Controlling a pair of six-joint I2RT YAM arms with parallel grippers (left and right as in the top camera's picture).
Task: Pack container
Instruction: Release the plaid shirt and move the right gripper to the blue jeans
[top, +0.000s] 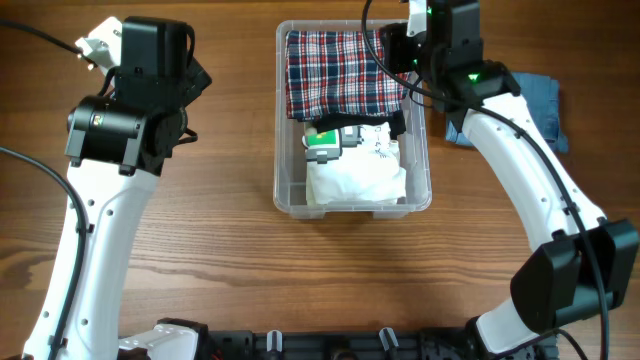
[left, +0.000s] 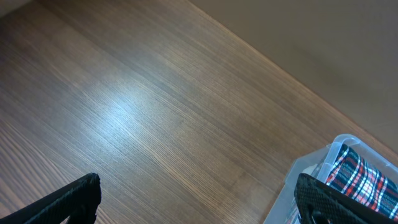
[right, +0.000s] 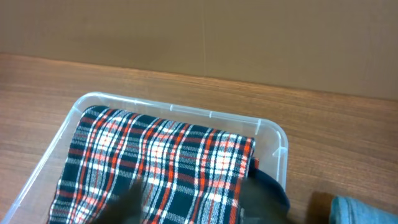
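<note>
The clear container (top: 352, 208) stands at the table's middle. A red, white and dark plaid cloth (top: 335, 72) fills its far half. A white garment (top: 355, 175) with a grey-green item (top: 325, 143) on it lies in the near half. My right gripper (top: 397, 50) hangs over the container's far right corner. In the right wrist view its blurred fingers (right: 196, 208) are only slightly open above the plaid cloth (right: 155, 168), inside the container's rim (right: 180, 111). My left gripper (top: 190, 85) is open and empty over bare table (left: 199, 205), left of the container's corner (left: 311, 168).
A folded blue denim cloth (top: 540, 105) lies on the table right of the container, partly under my right arm; its edge shows in the right wrist view (right: 367, 211). A dark garment edge (top: 397, 122) shows beneath the plaid cloth.
</note>
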